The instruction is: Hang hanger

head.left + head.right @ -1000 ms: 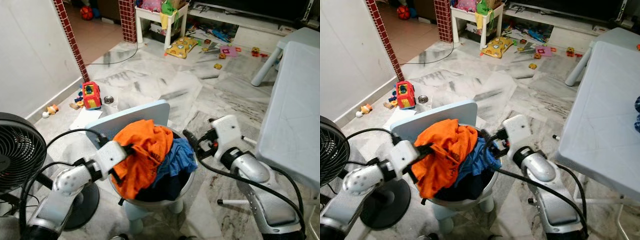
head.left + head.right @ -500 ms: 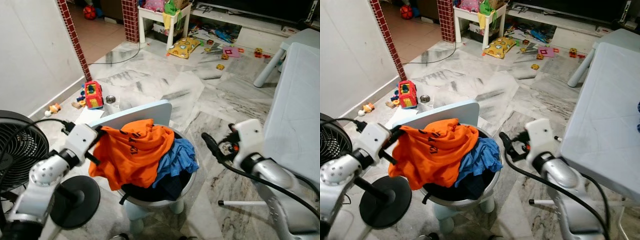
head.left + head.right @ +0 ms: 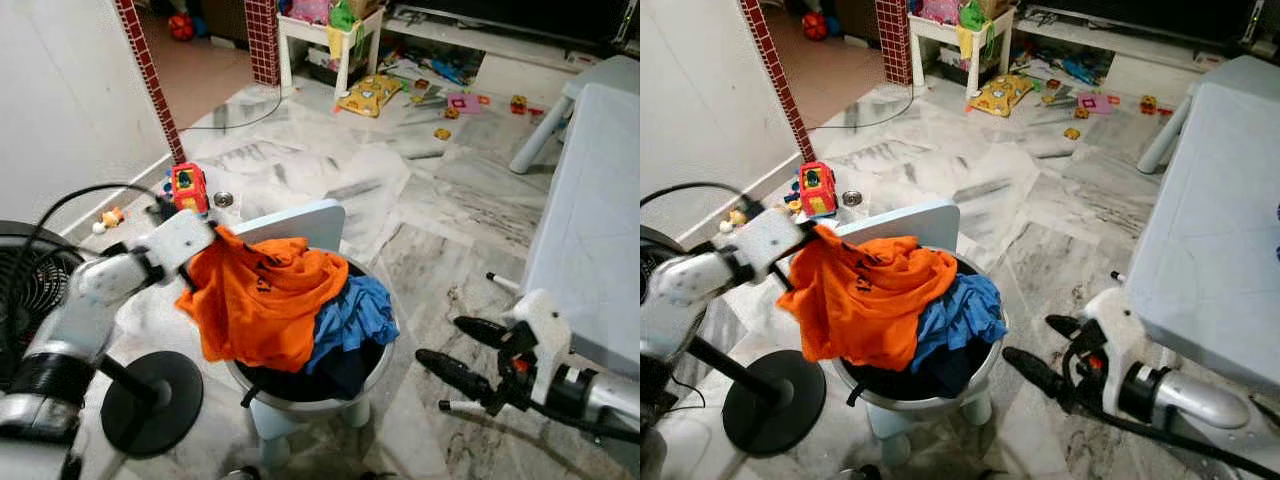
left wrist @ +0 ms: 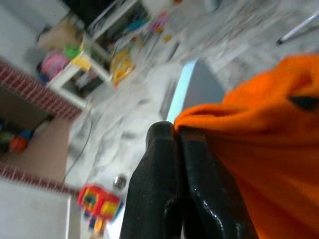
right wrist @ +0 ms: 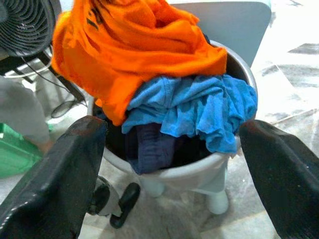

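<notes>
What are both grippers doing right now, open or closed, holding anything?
Left gripper: shut on the orange shirt, lifting it from the basin.
Right gripper: open, holding nothing, beside the basin.

Open marble floor (image 3: 430, 250) right of the round grey laundry tub (image 3: 372, 378), black pedestal fan (image 3: 40, 300) crowding its left, pale blue table (image 3: 590, 250) walling the far right

The left claw (image 3: 213, 232), pinched shut on the edge of the orange shirt (image 3: 262, 300), now sits higher and farther out to the robot's left than a second ago, so the shirt is stretched out above the basin (image 3: 372, 378) instead of bunched on it. The right claw (image 3: 466, 352) has drawn back from the basin's rim, high over the floor (image 3: 400, 200), fingers spread.
</notes>
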You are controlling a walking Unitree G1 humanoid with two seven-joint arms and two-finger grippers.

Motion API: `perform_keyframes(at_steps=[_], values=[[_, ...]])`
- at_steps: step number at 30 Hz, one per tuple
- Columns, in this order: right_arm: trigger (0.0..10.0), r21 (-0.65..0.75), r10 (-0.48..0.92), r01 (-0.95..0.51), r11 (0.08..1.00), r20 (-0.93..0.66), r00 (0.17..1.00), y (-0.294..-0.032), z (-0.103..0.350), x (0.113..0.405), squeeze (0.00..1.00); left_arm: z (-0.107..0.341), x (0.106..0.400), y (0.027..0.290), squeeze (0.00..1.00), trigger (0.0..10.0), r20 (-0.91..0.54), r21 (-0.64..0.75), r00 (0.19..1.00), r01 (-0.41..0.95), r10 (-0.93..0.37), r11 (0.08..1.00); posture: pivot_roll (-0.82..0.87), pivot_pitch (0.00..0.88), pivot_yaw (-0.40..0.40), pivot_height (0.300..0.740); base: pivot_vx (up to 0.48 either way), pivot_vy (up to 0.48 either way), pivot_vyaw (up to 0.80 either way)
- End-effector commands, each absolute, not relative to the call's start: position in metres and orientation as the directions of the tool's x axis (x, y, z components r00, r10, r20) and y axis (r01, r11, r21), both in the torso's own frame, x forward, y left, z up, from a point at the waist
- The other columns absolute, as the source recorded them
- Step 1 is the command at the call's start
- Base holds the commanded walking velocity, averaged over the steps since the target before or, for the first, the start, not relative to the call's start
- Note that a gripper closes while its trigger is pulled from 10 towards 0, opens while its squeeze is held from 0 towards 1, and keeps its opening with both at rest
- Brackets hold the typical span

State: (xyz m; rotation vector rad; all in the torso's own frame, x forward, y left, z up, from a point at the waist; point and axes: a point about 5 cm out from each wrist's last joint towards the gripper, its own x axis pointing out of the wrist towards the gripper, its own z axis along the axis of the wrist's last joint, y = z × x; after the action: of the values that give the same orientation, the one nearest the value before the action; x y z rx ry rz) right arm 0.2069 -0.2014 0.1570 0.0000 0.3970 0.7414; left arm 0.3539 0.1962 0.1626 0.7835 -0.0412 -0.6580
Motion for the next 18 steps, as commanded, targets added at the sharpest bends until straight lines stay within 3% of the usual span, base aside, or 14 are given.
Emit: perform_keyframes(at_steps=[1,4,6,7,10,12,14,17,18], values=[[10.0,0.133,0.656,-0.658,0.742,-0.353,0.668,-0.201,0.16,0.207,0.0,0.158,0.357,0.182,0.0,0.0,-0.219,0.686,0.775,0.554,-0.592,0.472,-0.2,0.178,0.018,0.74,0.0,0.0,0.0],[10.0,0.128,0.661,-0.664,0.736,-0.347,0.666,-0.196,0.161,0.208,0.0,0.15,0.361,0.146,0.0,0.0,-0.246,0.72,0.702,0.593,-0.668,0.359,-0.21,0.182,0.018,0.74,0.0,0.0,0.0],[10.0,0.118,0.666,-0.674,0.729,-0.349,0.659,-0.192,0.162,0.206,0.0,0.14,0.352,0.11,0.0,0.0,-0.29,0.719,0.56,0.663,-0.776,0.209,-0.24,0.184,0.021,0.74,0.0,0.0,0.0],[10.0,0.115,0.667,-0.676,0.728,-0.348,0.659,-0.191,0.163,0.205,0.0,0.13,0.342,0.086,0.0,0.0,-0.331,0.689,0.436,0.717,-0.837,0.102,-0.25,0.185,0.022,0.74,0.0,0.0,0.0],[10.0,0.111,0.667,-0.677,0.727,-0.343,0.661,-0.189,0.167,0.204,0.0,0.102,0.318,0.065,0.0,0.0,-0.466,0.572,0.203,0.811,-0.861,-0.118,-0.26,0.186,0.022,0.74,0.0,0.0,0.0],[10.0,0.102,0.665,-0.677,0.729,-0.343,0.664,-0.188,0.168,0.204,0.0,0.076,0.303,0.067,0.0,0.0,-0.608,0.459,0.063,0.841,-0.791,-0.286,-0.28,0.188,0.023,0.74,0.0,0.0,0.0],[10.0,0.089,0.658,-0.675,0.732,-0.348,0.668,-0.188,0.168,0.204,0.0,0.069,0.299,0.07,0.0,0.0,-0.639,0.412,0.03,0.857,-0.768,-0.309,-0.28,0.189,0.023,0.74,0.0,0.0,0.0],[10.0,0.084,0.651,-0.67,0.737,-0.351,0.673,-0.189,0.169,0.204,0.0,0.067,0.303,0.074,0.0,0.0,-0.635,0.421,0.086,0.872,-0.768,-0.25,-0.28,0.19,0.023,0.74,0.0,0.0,0.0],[10.0,0.083,0.649,-0.668,0.74,-0.351,0.675,-0.189,0.169,0.204,0.0,0.067,0.307,0.078,0.0,1.6,-0.629,0.429,0.125,0.879,-0.767,-0.208,-0.28,0.189,0.021,0.74,0.0,0.0,0.0]])
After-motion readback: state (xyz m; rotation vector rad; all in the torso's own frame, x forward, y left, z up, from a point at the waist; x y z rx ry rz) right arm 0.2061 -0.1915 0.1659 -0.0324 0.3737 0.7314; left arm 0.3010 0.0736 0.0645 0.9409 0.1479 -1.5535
